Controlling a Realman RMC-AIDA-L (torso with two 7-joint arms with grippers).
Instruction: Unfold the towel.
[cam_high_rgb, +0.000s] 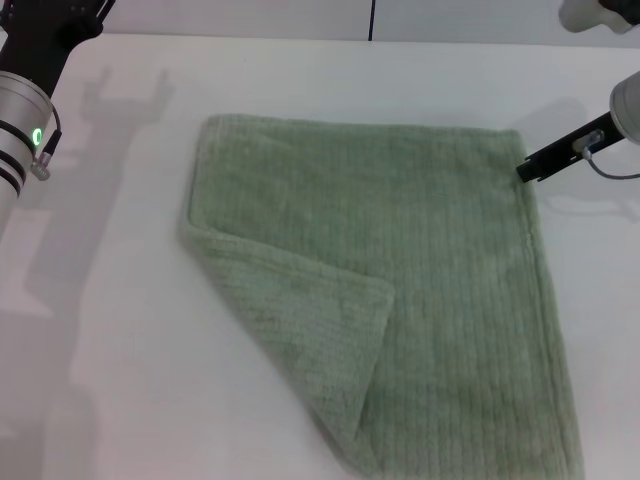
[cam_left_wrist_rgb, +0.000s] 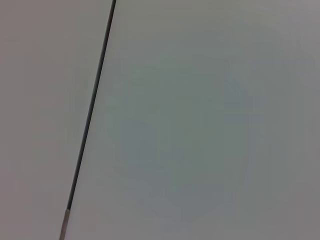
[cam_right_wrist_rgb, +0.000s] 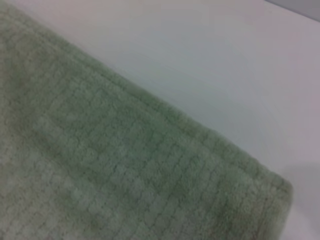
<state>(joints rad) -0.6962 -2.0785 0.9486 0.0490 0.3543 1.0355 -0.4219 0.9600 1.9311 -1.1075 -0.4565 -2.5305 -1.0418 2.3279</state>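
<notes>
A: What are the fingers doing?
B: The right gripper (cam_high_rgb: 524, 168) has its dark tip just beside the far right corner of the large pale sage-green ribbed terry towel (cam_high_rgb: 420, 270); whether its fingers are spread or closed, I cannot tell. The left arm (cam_high_rgb: 25, 110) stands at the far left, well apart from the cloth, its fingers out of sight.
A: And the towel?
B: It lies flat on the white table (cam_high_rgb: 110, 330), its near left corner folded over onto itself as a triangular flap. The right wrist view shows a hemmed corner (cam_right_wrist_rgb: 260, 185) close up.
A: Any writing?
B: No readable lettering; just a green light ring on the left arm.
</notes>
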